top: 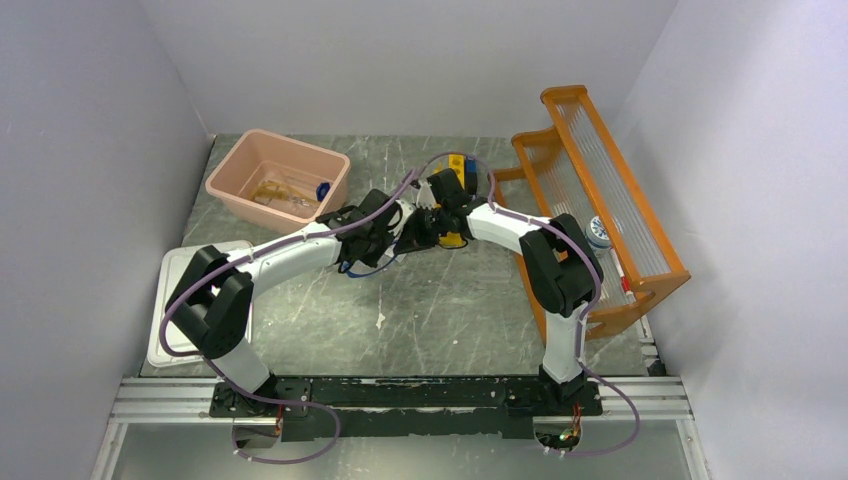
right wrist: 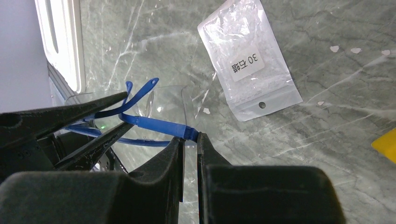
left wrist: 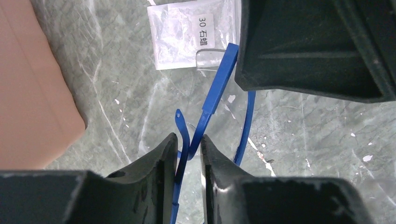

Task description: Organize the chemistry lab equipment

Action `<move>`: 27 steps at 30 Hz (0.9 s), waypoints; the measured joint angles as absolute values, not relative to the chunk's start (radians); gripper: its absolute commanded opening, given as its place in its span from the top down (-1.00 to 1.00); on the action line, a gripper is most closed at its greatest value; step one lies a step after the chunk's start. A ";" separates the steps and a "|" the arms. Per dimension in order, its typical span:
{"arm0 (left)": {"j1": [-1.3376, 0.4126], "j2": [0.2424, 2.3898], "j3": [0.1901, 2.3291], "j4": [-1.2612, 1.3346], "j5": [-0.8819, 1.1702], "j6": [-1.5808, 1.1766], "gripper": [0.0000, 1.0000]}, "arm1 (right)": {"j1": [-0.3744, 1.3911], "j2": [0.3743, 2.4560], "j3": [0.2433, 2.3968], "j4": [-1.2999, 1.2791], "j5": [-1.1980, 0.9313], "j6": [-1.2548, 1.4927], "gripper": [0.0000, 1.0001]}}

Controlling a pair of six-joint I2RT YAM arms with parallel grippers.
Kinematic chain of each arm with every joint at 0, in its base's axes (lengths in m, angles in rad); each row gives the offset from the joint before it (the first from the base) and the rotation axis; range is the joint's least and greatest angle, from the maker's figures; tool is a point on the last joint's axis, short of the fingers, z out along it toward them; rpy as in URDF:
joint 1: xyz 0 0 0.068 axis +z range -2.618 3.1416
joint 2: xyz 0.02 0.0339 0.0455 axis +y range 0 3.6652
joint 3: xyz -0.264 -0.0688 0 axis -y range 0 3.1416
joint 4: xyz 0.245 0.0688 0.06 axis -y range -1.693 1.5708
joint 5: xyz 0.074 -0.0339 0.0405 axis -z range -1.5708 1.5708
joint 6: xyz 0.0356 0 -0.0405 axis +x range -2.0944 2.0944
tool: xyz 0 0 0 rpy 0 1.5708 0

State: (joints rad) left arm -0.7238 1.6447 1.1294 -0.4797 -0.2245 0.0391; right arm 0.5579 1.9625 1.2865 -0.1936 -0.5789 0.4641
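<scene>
Left gripper (left wrist: pixel 189 149): black two-finger tool, jaws drawn to a narrow gap and closing around a thin temple arm of the blue-framed goggles (right wrist: pixel 154 123), which have clear plastic lenses.

Right gripper (right wrist: pixel 190 142): jaws nearly together, clamped on the other blue temple arm close to the lens. The two tools face each other, tips near, over the grey marbled table (top: pixel 450 310).

Goggles: held by the right gripper, with the left closing on them, between the tub and the rack, in no container. Whether they clear the tabletop cannot be told.

White packet (right wrist: pixel 250 60): flat clear-fronted zip bag of pale grains with a printed label. Lies loose on the table just beyond the goggles, untouched.

Pink plastic tub (left wrist: pixel 32 93): rectangular, open, rear left. It holds a coil of amber rubber tubing (top: pixel 270 190) and a small blue piece (top: pixel 323 190) by its right wall. Its other pale contents are too indistinct to name.

White lid (top: pixel 172 300): flat on the table, left of the left arm, apart from the tub.

Orange shelf rack (top: pixel 612 318): right side of the table. Its load is not legible.

Yellow-and-blue objects (top: pixel 456 165): behind the grippers, partly hidden, kind unknown.

Status (judgement): partly done. Some items are already in the tub. The goggles look like the item in hand, probably being folded or passed across. The packet and the yellow-and-blue objects are left to sort.
</scene>
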 measured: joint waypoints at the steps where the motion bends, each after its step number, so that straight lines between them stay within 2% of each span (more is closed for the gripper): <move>1: -0.724 1.645 1.129 -0.480 -0.224 0.039 0.58 | 0.557 1.963 1.288 -0.193 -0.579 0.466 1.00; 3: -0.725 1.645 1.129 -0.480 -0.224 0.043 0.75 | 0.554 1.963 1.289 -0.193 -0.576 0.467 1.00; 5: -0.727 1.645 1.129 -0.480 -0.223 0.048 0.88 | 0.554 1.963 1.289 -0.193 -0.572 0.467 0.90; 9: -0.728 1.645 1.129 -0.490 -0.224 0.057 0.91 | 0.546 1.963 1.289 -0.193 -0.570 0.472 0.34; 13: -0.728 1.645 1.131 -0.492 -0.224 0.056 0.90 | 0.543 1.957 1.289 -0.192 -0.569 0.487 -0.01; 18: -0.728 1.652 1.159 -0.503 -0.224 0.053 0.91 | 0.521 1.913 1.288 -0.188 -0.543 0.489 -0.10; 27: -0.673 1.660 1.272 -0.520 -0.169 0.007 0.91 | 0.430 1.700 1.216 -0.070 -0.442 0.500 -0.11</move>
State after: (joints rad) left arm -0.6727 1.6596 1.2724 -0.5201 -0.1692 0.0071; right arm 0.4297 1.7004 1.2156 -0.0704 -0.4423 0.4999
